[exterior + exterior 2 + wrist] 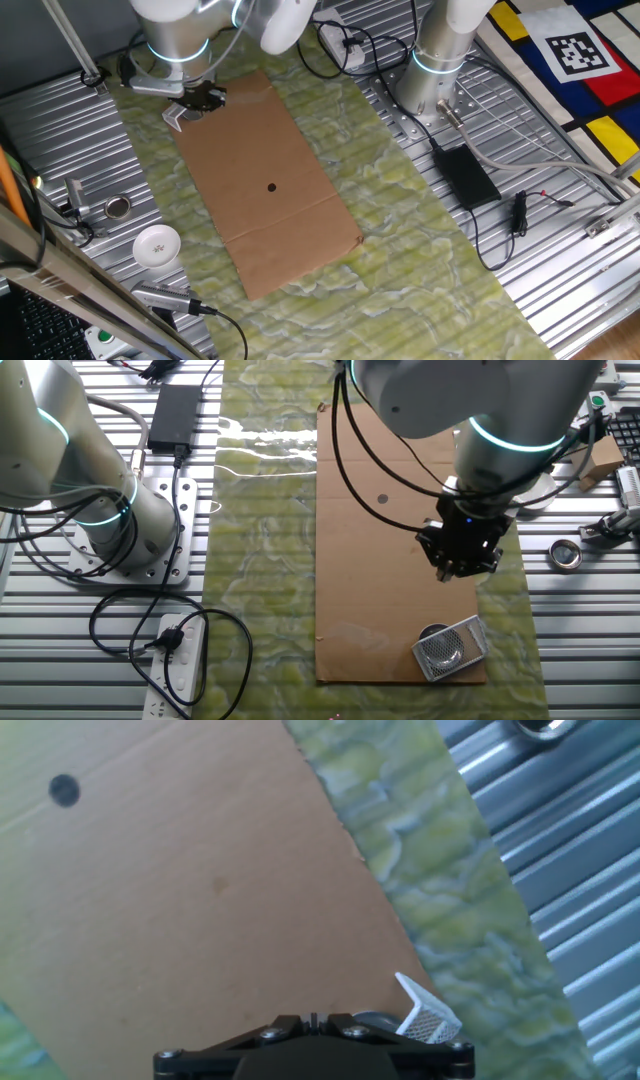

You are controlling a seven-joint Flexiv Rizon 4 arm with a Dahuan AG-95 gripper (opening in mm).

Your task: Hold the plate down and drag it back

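Note:
The plate [450, 648] is a small four-sided piece with a grey see-through middle and a white rim. It lies at the corner of the brown cardboard sheet [390, 510]. It also shows in both fixed views [175, 116] and at the bottom of the hand view [426, 1017]. My gripper [461, 570] hangs over the cardboard a short way from the plate and does not touch it. Its fingers are together with nothing between them. The gripper also shows in both fixed views [205, 98] and in the hand view [313, 1020].
The cardboard [270, 190] lies on a green patterned mat [420, 230]. A round white dish [157, 246] and a metal cup [118, 207] stand on the ribbed metal table. A second arm's base [435, 70], a power brick [465, 175] and cables are nearby.

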